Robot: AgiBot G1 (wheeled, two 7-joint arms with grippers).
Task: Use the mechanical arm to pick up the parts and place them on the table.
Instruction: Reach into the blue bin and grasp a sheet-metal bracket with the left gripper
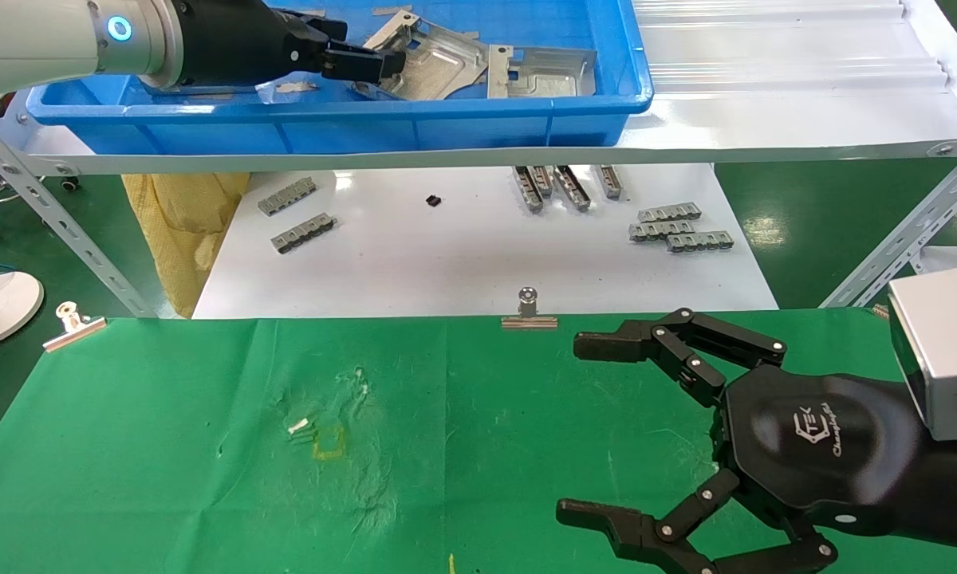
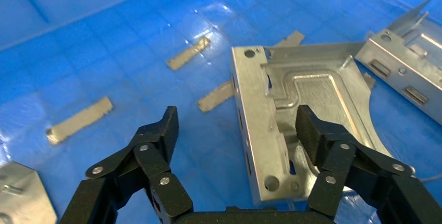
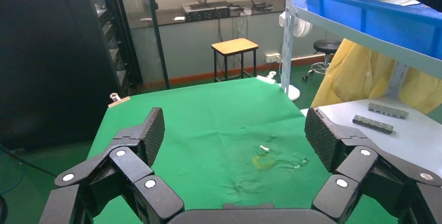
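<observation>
Inside the blue bin (image 1: 478, 119), the left pincer (image 2: 234, 125) is spread wide around the flanged edge of a stamped metal plate (image 2: 307, 109), not yet gripping. The right pincer (image 1: 582, 430) hovers open, empty, over the green table (image 1: 167, 446).

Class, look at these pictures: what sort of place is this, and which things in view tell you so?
Probably a factory or workshop test bench. A blue bin of stamped metal parts sits on an angle-iron shelf, and a green-clothed table stands on a glossy green floor.
</observation>
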